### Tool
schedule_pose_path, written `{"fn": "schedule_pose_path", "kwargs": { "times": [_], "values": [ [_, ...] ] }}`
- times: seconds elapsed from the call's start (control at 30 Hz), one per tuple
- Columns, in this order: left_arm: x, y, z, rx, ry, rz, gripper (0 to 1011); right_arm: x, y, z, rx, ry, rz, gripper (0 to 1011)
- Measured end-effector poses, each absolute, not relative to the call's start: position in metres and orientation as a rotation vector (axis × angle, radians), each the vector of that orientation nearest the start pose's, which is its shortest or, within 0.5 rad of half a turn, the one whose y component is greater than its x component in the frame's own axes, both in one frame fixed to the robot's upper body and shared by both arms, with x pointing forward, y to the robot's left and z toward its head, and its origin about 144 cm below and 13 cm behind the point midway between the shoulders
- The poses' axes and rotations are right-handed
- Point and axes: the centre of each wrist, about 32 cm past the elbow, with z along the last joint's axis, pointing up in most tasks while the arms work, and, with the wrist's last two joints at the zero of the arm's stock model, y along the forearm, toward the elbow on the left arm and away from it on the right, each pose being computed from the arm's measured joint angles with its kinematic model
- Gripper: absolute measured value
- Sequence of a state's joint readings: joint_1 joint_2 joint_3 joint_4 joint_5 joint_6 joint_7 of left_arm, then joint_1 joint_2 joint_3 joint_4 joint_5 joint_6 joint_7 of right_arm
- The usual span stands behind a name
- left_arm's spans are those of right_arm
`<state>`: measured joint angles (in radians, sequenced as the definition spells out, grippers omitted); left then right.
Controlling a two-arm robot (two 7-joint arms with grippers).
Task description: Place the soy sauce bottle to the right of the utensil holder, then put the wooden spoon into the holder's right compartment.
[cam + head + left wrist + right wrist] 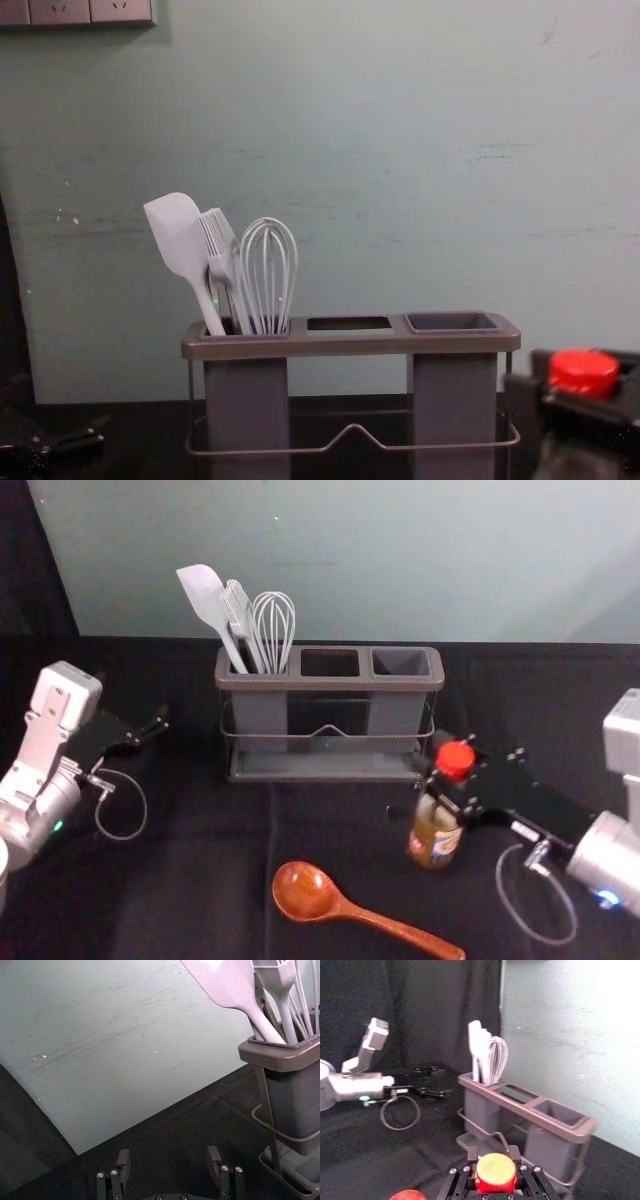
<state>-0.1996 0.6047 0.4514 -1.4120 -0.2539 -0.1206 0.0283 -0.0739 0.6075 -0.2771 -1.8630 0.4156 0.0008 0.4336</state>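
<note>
Soy sauce bottle (433, 837), gripped by right hand (493, 1156) near the right end of the utensil holder (330, 684), placing step in hand, next requiring rightward carry, lowering and release; wooden spoon (303, 892), lying in front; left hand (169, 1157), open, at holder's left.

The table (180, 870) is covered with black cloth, creased toward the front. 1 utensil holder (262, 718) stands upright at the rear. 1 wooden spoon (305, 892) lies in front of the holder, apart from it, bowl at left, handle directed right and frontward.
</note>
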Motion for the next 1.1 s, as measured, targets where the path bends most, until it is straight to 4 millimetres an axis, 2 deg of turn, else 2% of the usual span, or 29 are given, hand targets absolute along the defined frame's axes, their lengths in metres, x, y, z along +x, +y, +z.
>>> {"fn": "schedule_pose_path", "kwargs": {
  "times": [0.37, 0.6, 0.87, 1.1],
  "values": [
    [0.489, 0.310, 1.140, 0.304, -0.285, 1.248, 1005, 0.428, -0.311, 1.206, -0.102, -0.133, -0.888, 381],
    [0.489, 0.310, 1.140, 0.304, -0.285, 1.248, 1005, 0.443, -0.324, 1.204, -0.102, -0.131, -0.939, 381],
    [0.489, 0.310, 1.140, 0.304, -0.285, 1.248, 1005, 0.469, -0.327, 1.199, -0.092, -0.112, -0.971, 381],
    [0.489, 0.310, 1.140, 0.304, -0.285, 1.248, 1005, 0.491, -0.320, 1.195, -0.079, -0.097, -0.974, 381]
  ]
}}
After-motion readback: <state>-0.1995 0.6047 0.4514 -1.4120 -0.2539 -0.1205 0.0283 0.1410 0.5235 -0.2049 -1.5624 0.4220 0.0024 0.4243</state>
